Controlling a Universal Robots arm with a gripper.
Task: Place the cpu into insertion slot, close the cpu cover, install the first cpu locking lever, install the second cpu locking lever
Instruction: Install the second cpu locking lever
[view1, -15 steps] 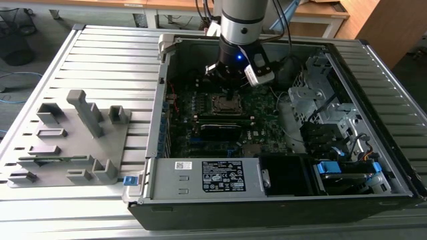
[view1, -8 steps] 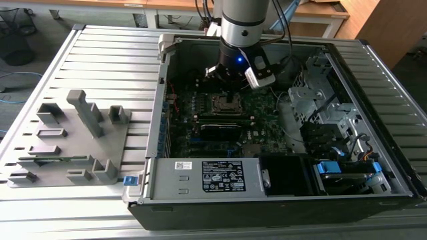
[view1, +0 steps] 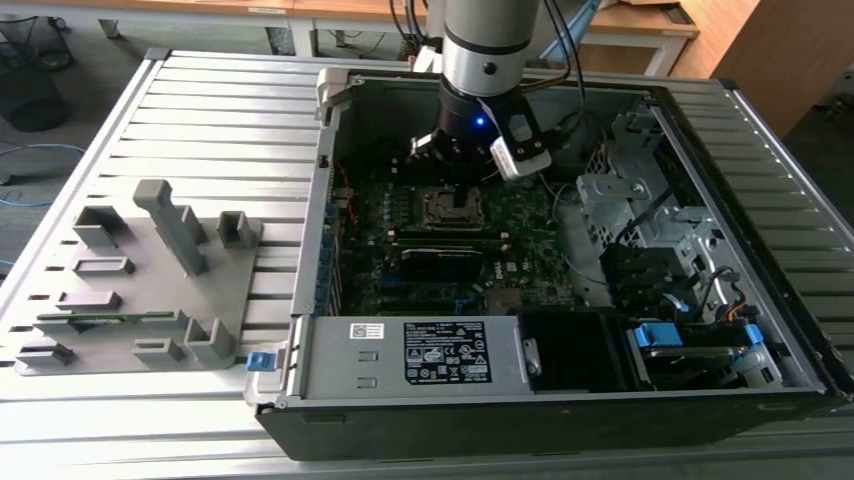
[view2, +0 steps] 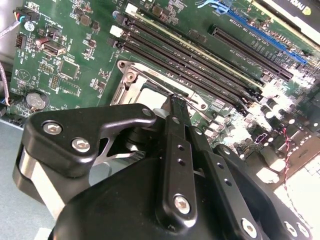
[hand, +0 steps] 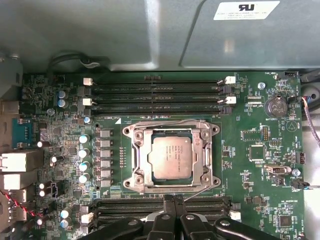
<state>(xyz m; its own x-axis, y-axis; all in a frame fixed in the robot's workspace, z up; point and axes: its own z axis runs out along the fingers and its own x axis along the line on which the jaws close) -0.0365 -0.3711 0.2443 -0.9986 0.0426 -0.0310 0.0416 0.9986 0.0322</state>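
My claw (hand: 172, 206) sat pinched together, holding nothing, just beside the insertion slot (hand: 138, 165). The cpu (hand: 171, 158) lay seated at frame center, cpu cover (hand: 172, 129) framing it. Beyond, the slatted table (view1: 200, 110) carried a grey fixture (view1: 147, 275) at left.

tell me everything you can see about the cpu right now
The cpu is a small flat square chip with a pale silver-grey metal face carrying faint print. It lies flat and level in the insertion slot, framed all round by the silvery cpu cover, whose window leaves its face exposed. Nothing presses on its top. The pincer sits just off the socket's edge, fingers together, not touching the chip.
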